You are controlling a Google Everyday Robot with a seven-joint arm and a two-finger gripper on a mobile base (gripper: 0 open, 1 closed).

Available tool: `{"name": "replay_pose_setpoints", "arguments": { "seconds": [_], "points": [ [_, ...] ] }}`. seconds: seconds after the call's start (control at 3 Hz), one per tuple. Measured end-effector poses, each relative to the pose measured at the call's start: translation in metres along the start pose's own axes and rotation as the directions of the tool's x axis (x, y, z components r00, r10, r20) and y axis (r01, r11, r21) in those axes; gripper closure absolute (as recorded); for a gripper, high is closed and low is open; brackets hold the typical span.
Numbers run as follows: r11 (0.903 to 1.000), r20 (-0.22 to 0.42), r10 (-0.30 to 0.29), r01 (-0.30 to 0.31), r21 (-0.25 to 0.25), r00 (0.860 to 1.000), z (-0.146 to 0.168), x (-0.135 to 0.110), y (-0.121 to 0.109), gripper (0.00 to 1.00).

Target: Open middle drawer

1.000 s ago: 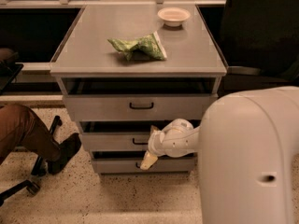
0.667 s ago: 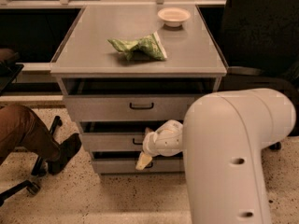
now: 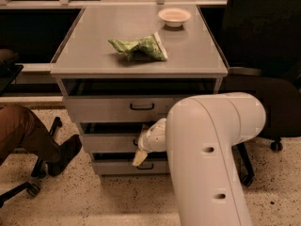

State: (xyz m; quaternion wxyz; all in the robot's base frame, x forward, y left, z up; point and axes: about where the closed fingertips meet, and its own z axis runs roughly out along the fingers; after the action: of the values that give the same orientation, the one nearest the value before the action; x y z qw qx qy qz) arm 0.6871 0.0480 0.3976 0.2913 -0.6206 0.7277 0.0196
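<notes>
The grey cabinet has three drawers. The middle drawer (image 3: 110,143) is the low flat front second from the top, with a dark gap above it. Its small dark handle sits at the centre, mostly hidden behind my gripper (image 3: 141,147). The gripper is white with a pale tip and sits right at the handle, in front of the drawer front. My large white arm (image 3: 211,159) fills the lower right and covers the right part of the middle and lowest drawers.
The top drawer (image 3: 117,108) and the lowest drawer (image 3: 122,167) show dark bar handles. A green crumpled bag (image 3: 138,47) and a white bowl (image 3: 174,16) lie on the cabinet top. A person's leg (image 3: 28,133) and a chair base (image 3: 33,187) are at the left; a dark chair (image 3: 273,98) is at the right.
My arm has swung left and farther from the camera, covering more of the cabinet's right side. The gripper has shifted left along the middle drawer front toward the handle.
</notes>
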Motion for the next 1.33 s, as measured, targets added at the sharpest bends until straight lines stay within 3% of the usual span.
{"name": "replay_pose_setpoints", "arguments": {
  "seconds": [0.33,0.67,1.0,1.33],
  "points": [
    [1.0,-0.002,-0.002,0.002,0.002,1.0,-0.001,-0.001,-0.001,0.0],
    [0.9969,-0.031,-0.055,0.053,-0.059,0.998,-0.002,-0.009,0.024,0.0],
    [0.9901,-0.051,-0.06,0.053,-0.13,0.997,-0.011,-0.01,0.049,0.0],
    [0.9901,-0.051,-0.06,0.053,-0.13,0.997,-0.013,-0.01,0.049,0.0]
  ]
}}
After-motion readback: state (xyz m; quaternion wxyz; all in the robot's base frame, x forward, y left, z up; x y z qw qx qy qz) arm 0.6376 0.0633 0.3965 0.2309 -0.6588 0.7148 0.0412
